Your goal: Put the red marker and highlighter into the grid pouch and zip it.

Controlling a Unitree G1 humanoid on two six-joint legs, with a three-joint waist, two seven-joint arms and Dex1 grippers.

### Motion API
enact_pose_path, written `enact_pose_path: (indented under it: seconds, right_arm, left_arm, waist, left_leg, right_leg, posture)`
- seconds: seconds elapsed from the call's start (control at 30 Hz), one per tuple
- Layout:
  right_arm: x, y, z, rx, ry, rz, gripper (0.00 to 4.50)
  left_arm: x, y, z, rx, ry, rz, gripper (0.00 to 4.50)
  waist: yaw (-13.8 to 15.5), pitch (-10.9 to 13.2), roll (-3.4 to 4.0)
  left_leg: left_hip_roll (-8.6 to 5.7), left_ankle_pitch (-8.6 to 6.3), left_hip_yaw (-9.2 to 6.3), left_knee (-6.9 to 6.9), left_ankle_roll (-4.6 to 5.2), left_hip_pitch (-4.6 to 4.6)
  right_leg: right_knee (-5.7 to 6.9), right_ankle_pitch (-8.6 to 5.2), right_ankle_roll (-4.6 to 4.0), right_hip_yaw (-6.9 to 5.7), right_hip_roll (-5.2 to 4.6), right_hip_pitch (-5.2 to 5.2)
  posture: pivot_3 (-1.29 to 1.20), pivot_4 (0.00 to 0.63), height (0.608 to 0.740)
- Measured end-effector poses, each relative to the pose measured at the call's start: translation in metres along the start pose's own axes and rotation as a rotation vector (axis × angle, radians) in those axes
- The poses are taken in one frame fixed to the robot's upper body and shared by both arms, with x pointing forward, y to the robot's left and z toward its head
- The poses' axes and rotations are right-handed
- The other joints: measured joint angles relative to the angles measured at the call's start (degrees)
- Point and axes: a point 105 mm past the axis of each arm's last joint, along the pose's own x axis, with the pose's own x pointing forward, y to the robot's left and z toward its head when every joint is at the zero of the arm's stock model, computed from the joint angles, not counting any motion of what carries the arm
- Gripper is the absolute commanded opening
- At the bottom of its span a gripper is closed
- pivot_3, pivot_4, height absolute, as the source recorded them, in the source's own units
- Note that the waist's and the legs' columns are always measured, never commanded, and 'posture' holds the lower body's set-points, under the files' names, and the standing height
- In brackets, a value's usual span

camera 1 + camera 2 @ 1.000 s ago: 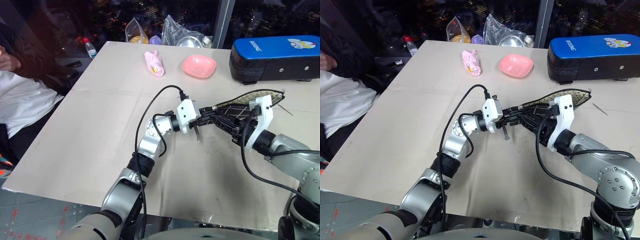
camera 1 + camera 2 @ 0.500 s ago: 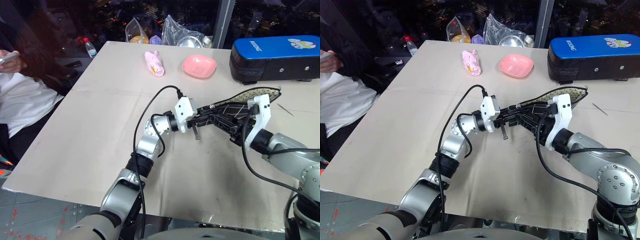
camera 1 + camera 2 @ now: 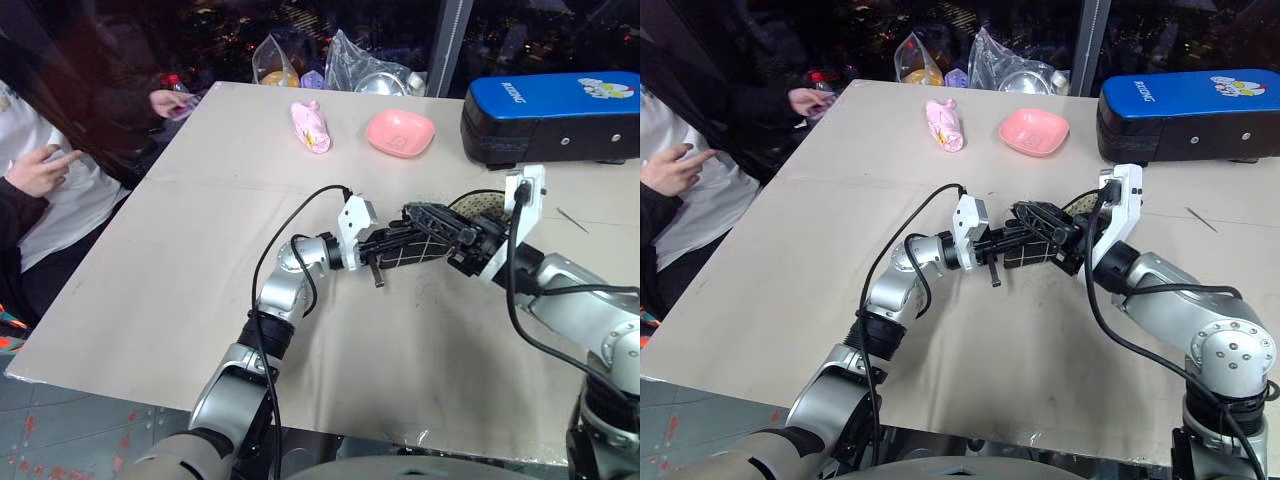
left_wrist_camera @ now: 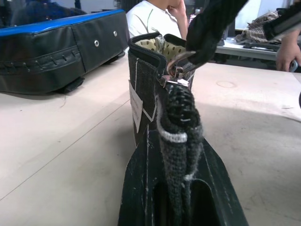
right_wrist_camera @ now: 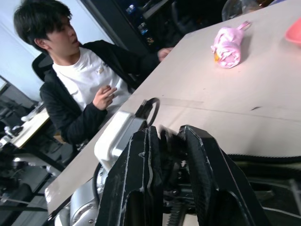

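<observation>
Left eye view: the grid pouch [image 3: 420, 243] is held up off the table [image 3: 180, 260] near its centre, between the 2 arms. The left gripper [image 3: 392, 245] comes in from 9 o'clock with its fingers pressed together on the pouch's near end. The right gripper [image 3: 458, 240] meets the pouch from 3 o'clock; whether it pinches the fabric I cannot tell. A pink bowl [image 3: 400, 132] sits at 12 o'clock from the pouch, a pink wrapped item [image 3: 311, 125] at 11 o'clock, and a blue-and-black case [image 3: 550, 115] at 1 o'clock. A person's hands [image 3: 40, 170] show at 9 o'clock, off the table's edge.

Right eye view: the same layout, pouch between both grippers.

Left wrist view: the 2 black fingers [image 4: 141, 188] clamp a grey woven edge of the pouch, which stands on edge with its white label [image 4: 136, 106] and dotted lining [image 4: 164, 47] visible; the mouth is open at the far end.

Right wrist view: the right fingers [image 5: 202, 160] stand with a narrow gap, dark material blurred between them. A person [image 5: 84, 89] sits beyond the table.
</observation>
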Motion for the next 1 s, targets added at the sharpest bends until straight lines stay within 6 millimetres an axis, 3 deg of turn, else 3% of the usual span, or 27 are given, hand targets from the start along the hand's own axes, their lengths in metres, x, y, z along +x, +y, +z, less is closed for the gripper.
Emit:
enact_pose_path:
  seconds: [0.23,0.57,0.97,1.0]
  right_arm:
    - [-0.004,-0.009,-0.011,-0.038,0.068,-0.048,0.85]
    - [-0.018,-0.037,-0.015,-0.118,0.110,-0.177,0.85]
    - [-0.026,-0.033,-0.018,-0.155,0.127,-0.147,0.85]
    - [-0.027,-0.032,-0.020,-0.201,0.159,-0.146,1.10]
  left_arm:
    - [0.000,0.000,0.000,0.023,0.007,0.000,0.00]
    - [0.000,0.000,0.001,0.068,0.014,-0.001,0.00]
    - [0.001,0.000,0.001,0.082,0.013,0.006,0.00]
    - [0.001,0.000,0.001,0.082,0.012,0.005,0.00]
  waist:
    - [0.02,0.00,0.00]
    - [0.06,0.01,-0.01]
    - [0.07,0.01,-0.02]
    - [0.09,0.01,-0.03]
  left_leg:
    - [0.00,0.00,0.00,0.00,0.00,-0.01]
    - [0.00,0.00,0.00,-0.01,0.00,-0.03]
    - [0.00,0.00,-0.01,-0.01,0.01,-0.04]
    - [0.00,0.00,-0.01,-0.01,0.01,-0.05]
  right_leg:
    - [-0.02,0.00,0.00,0.02,-0.01,0.00]
    - [-0.04,-0.01,0.01,0.01,-0.02,0.00]
    - [-0.05,-0.01,0.01,0.01,-0.02,0.00]
    - [-0.08,-0.01,0.01,-0.03,-0.02,0.01]
  posture:
    - [0.00,0.150,0.740]
    - [0.00,0.150,0.740]
    - [0.00,0.150,0.740]
    - [0.00,0.150,0.740]
